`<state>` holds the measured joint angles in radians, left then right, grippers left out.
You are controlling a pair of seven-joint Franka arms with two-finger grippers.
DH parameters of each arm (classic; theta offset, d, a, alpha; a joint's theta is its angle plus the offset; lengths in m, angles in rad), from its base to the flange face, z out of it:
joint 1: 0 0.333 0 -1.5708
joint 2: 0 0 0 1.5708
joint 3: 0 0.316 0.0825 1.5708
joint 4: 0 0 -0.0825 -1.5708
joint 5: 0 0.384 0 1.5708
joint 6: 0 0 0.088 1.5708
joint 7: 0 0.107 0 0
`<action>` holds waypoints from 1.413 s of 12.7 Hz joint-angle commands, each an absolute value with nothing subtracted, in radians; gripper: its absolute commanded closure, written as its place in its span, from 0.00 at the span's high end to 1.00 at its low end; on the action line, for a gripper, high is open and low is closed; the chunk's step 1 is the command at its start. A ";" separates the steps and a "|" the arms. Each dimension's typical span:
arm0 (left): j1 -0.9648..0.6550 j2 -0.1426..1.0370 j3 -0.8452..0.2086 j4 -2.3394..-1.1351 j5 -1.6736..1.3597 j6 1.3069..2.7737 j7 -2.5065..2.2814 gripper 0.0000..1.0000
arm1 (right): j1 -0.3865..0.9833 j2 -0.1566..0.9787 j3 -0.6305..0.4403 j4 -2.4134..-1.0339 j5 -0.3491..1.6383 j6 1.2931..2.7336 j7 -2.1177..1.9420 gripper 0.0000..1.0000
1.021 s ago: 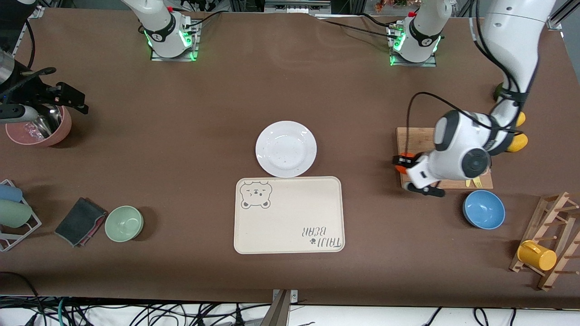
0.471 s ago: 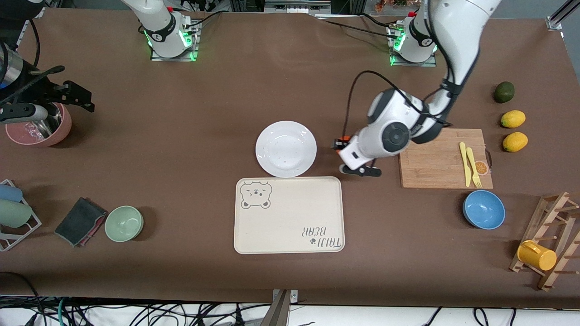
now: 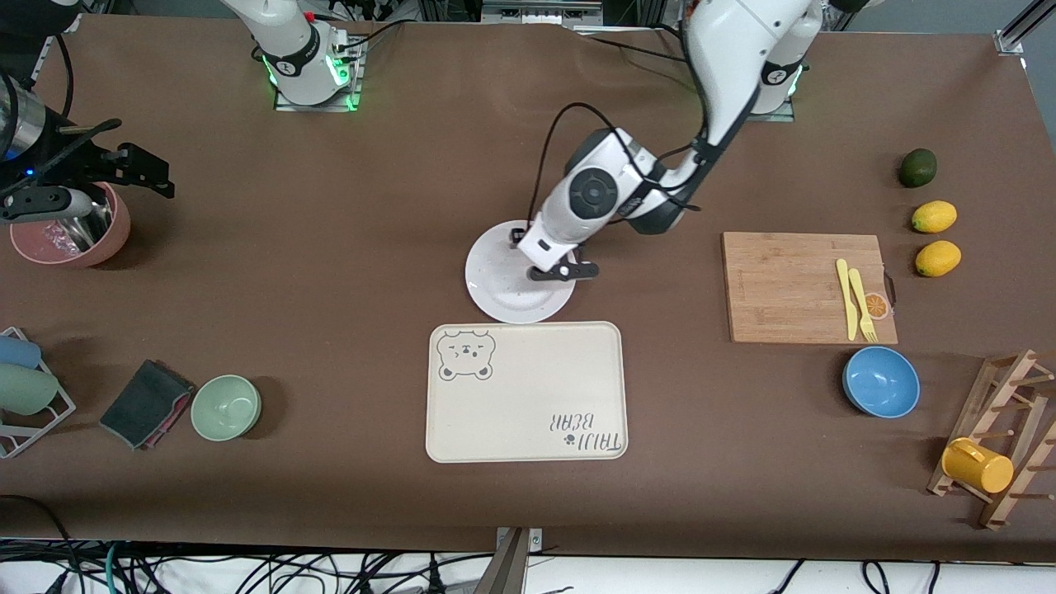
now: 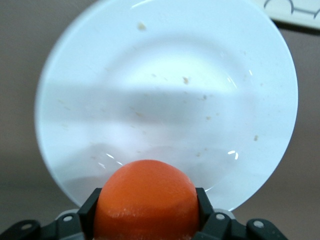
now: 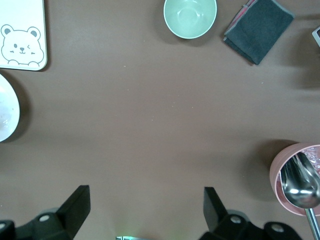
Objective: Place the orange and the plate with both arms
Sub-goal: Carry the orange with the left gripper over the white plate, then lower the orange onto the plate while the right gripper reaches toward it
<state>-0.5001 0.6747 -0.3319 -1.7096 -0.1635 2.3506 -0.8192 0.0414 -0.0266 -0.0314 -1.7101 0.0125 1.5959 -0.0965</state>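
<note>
The white plate (image 3: 500,290) sits mid-table, touching the edge of the bear tray that is farther from the front camera. My left gripper (image 3: 544,257) hangs over the plate and is shut on the orange (image 4: 147,199). In the left wrist view the plate (image 4: 165,85) fills the frame under the orange. In the front view the hand hides the orange. My right gripper (image 3: 136,169) waits open and empty over the table beside the pink bowl, at the right arm's end. Its two fingers (image 5: 75,207) stand wide apart over bare table, and the plate's edge (image 5: 6,115) shows there.
A cream bear tray (image 3: 528,396) lies nearer the front camera than the plate. A cutting board (image 3: 784,289) with yellow cutlery, a blue bowl (image 3: 881,381), two lemons (image 3: 934,217) and a mug rack are toward the left arm's end. A pink bowl (image 3: 49,243) with a spoon, a green bowl (image 3: 226,407) and a dark cloth (image 3: 147,403) are toward the right arm's end.
My left gripper has carried the orange from the cutting board's edge across the table to over the plate. My right gripper has barely moved.
</note>
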 commanded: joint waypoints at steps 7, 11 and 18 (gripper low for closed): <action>-0.534 0.831 -0.313 -1.533 -0.183 2.353 -0.920 0.46 | 0.044 -0.043 -0.012 -1.712 0.012 1.578 -0.089 1.00; -0.522 0.828 -0.313 -1.464 -0.172 2.336 -0.910 1.00 | 0.080 -0.023 -0.011 -1.713 0.011 1.569 -0.091 1.00; -0.295 0.775 -0.310 -1.327 -0.144 1.947 -0.639 1.00 | 0.114 0.046 0.071 -1.767 0.139 1.466 -0.084 1.00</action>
